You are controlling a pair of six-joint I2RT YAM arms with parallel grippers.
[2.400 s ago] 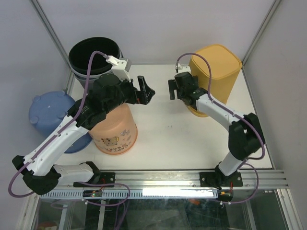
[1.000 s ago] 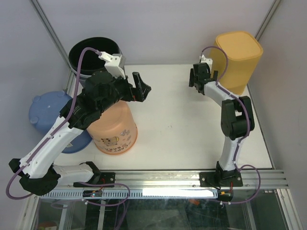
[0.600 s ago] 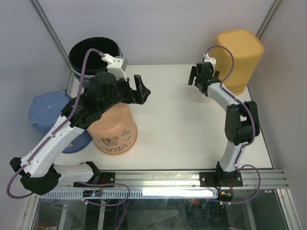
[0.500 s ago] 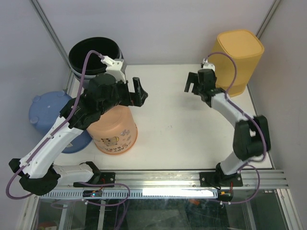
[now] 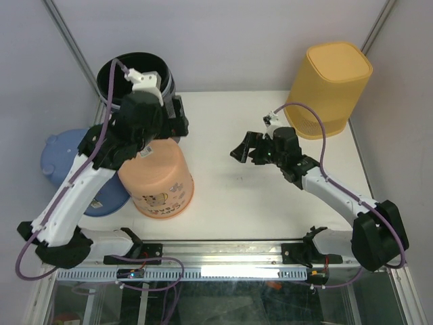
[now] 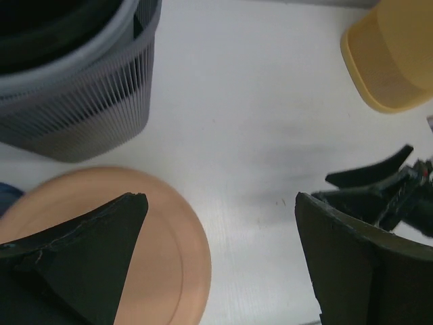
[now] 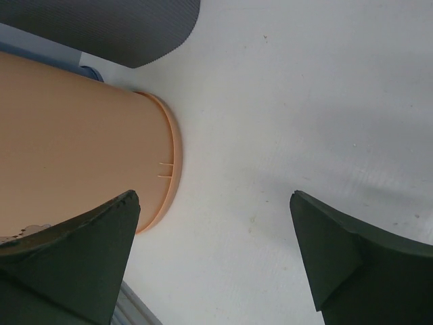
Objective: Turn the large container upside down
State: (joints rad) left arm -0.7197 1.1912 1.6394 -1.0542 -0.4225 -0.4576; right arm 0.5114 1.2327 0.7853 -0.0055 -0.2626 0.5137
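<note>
Table: white top (image 5: 230, 203) beneath both our arms.
Right gripper (image 7: 215, 196): jaws wide apart, holding nothing, low over the table.
Yellow container (image 5: 330, 88): well beyond our right gripper, untouched, apparently standing rim-down.
Left gripper (image 6: 216, 203): jaws apart, empty; peach tub (image 5: 157, 177) just beneath it.

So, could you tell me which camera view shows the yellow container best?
The top external view: the yellow container stands whole at the far right corner of the table. The left wrist view catches only part of it in its upper right corner; the right wrist view does not show it.
</note>
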